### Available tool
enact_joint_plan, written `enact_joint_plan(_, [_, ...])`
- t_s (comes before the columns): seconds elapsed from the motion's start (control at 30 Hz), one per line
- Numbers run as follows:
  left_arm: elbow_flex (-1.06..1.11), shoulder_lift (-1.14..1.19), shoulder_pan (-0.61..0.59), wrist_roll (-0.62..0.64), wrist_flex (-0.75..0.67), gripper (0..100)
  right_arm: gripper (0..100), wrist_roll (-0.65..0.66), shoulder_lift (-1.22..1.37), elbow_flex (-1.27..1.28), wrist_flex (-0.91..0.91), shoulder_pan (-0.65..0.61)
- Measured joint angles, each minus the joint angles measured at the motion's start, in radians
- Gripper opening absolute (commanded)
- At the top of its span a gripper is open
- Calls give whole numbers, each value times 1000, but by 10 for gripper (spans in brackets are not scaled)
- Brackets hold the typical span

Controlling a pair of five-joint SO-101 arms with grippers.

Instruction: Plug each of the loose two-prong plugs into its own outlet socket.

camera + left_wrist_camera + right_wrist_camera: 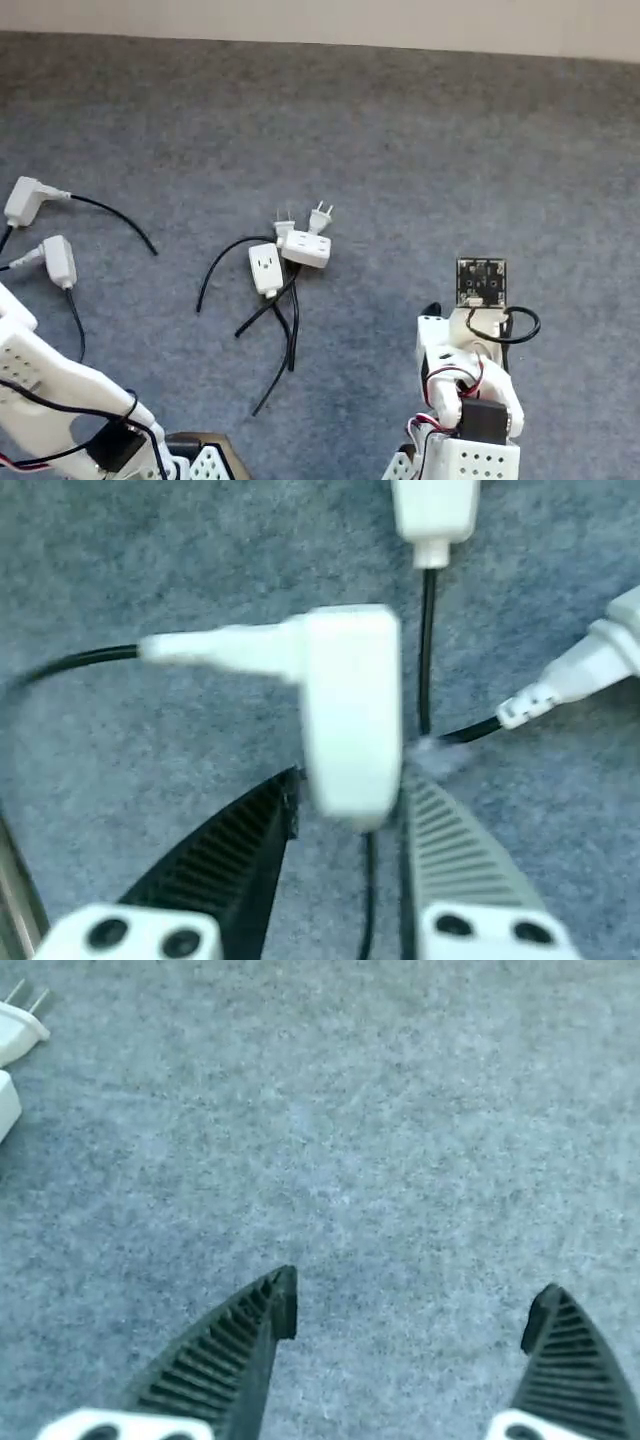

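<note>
Two white outlet sockets lie together mid-carpet, and two loose two-prong plugs lie just beyond them, prongs pointing away. In the left wrist view my left gripper is shut on a white outlet socket with a plug in its side; its black cord runs off sideways. The black finger and the grey finger press its two sides. My right gripper is open over bare carpet, with one pronged plug far off at the picture's corner. The right arm stands at the front right.
Two more white outlet sockets, each with a plug in it, lie at the far left of the carpet; two such sockets lie beyond the held one. Black cords trail from the sockets toward the front. The left arm is at the front left.
</note>
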Motion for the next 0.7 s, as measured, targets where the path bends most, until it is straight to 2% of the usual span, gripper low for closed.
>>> enact_joint_plan(0.17, [0,0,0,0,-2,221,346,0,0,2,-6,0])
enact_joint_plan(0.27, [-9,0,0,64,3,221,346,0,0,2,-6,0])
enact_joint_plan(0.4, [-95,-28,44,133,140,221,346,0,0,2,-6,0])
enact_joint_plan(0.5, [-170,-104,166,155,344,221,346,0,0,2,-6,0])
enact_joint_plan(0.57, [-195,-155,285,212,474,221,346,0,0,2,-6,0])
enact_joint_plan(0.7, [-149,-238,566,364,546,221,346,0,0,2,-6,0])
